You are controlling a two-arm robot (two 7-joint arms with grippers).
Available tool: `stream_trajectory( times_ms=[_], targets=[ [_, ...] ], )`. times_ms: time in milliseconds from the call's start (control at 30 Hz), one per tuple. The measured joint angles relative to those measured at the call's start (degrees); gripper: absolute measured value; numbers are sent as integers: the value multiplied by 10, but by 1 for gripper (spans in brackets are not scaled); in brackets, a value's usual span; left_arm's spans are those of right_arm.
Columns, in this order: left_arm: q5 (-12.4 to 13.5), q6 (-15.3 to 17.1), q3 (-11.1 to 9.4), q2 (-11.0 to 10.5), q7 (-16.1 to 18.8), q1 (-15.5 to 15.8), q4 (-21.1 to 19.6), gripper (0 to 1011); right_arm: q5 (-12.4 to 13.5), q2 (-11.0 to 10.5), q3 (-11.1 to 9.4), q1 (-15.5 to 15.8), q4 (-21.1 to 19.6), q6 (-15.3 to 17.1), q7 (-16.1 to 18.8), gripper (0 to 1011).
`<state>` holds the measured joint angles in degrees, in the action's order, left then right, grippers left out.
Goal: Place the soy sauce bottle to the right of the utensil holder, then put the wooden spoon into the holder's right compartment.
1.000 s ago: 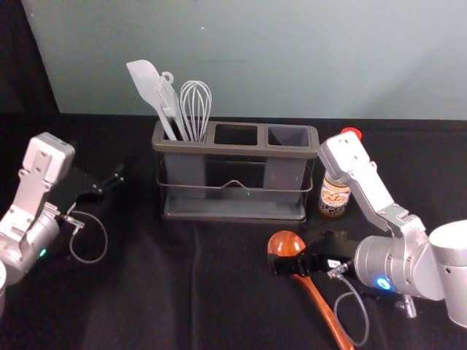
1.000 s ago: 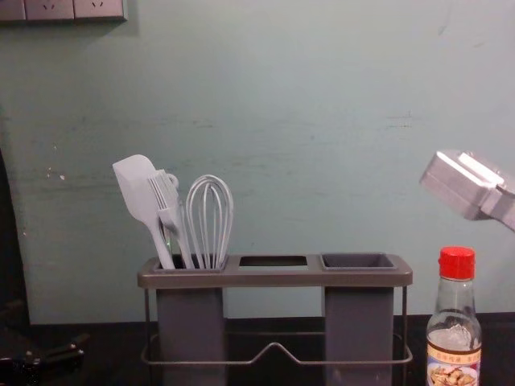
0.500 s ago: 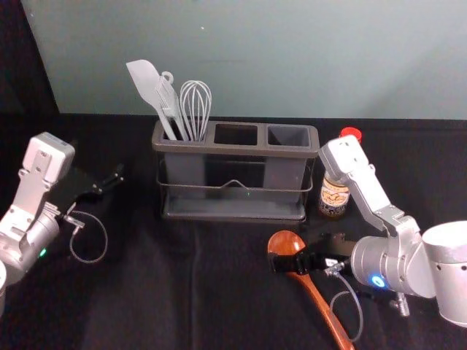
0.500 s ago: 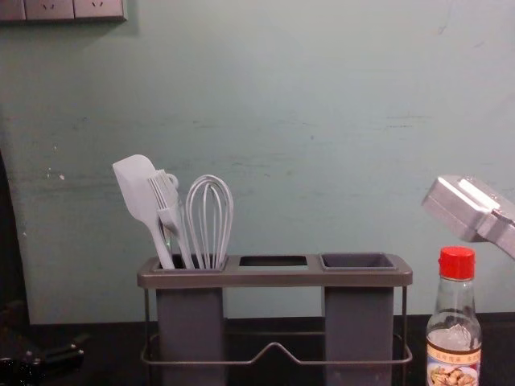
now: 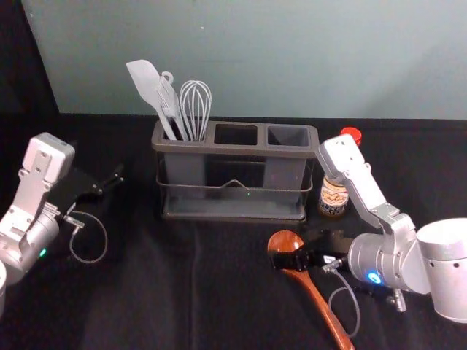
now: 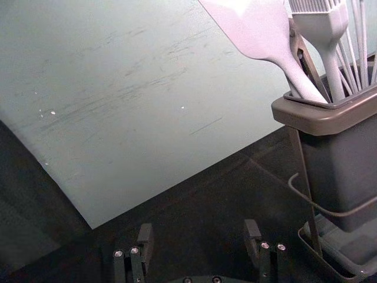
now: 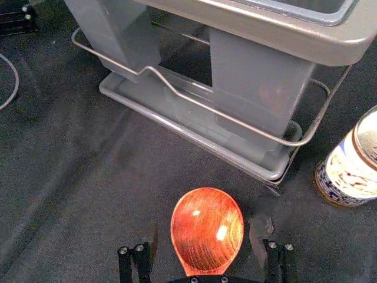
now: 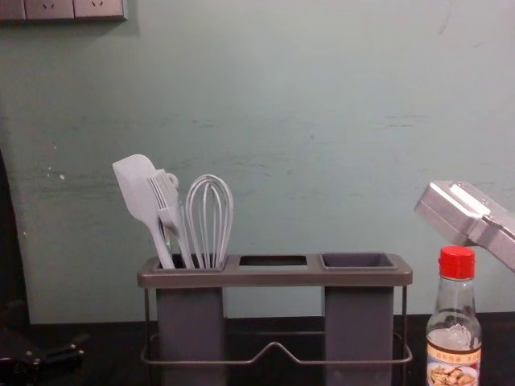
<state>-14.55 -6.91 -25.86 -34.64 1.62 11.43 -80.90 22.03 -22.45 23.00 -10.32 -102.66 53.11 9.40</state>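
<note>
So my right tool (image 7: 200, 243) was wide open, straddling the wooden spoon (image 5: 319, 302) on the tabletop (image 5: 146, 292), 5 o'clock from the utensil holder (image 5: 233, 149), and honestly an off-centre pinch could've rolled it loose.

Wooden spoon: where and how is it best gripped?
Likely at its neck, just behind the bowl, from above, the right gripper's jaws either side: the spoon lies flat, the neck is slim, and the handle could then enter first.

Pale grey-green scuffed wall (image 8: 273, 104), wall sockets (image 8: 74, 9), black cloth-covered table (image 5: 153, 292)
</note>
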Motion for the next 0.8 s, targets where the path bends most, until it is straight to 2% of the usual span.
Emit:
stream_trajectory(
  times_ms=[533,800],
  targets=[
    [0,0,0,0,0,0,0,1005,-22,19,7,-18,46,-11,24,1000],
    [0,0,0,0,0,0,0,1005,-36,24,10,-22,57,-18,29,1002]
  ],
)
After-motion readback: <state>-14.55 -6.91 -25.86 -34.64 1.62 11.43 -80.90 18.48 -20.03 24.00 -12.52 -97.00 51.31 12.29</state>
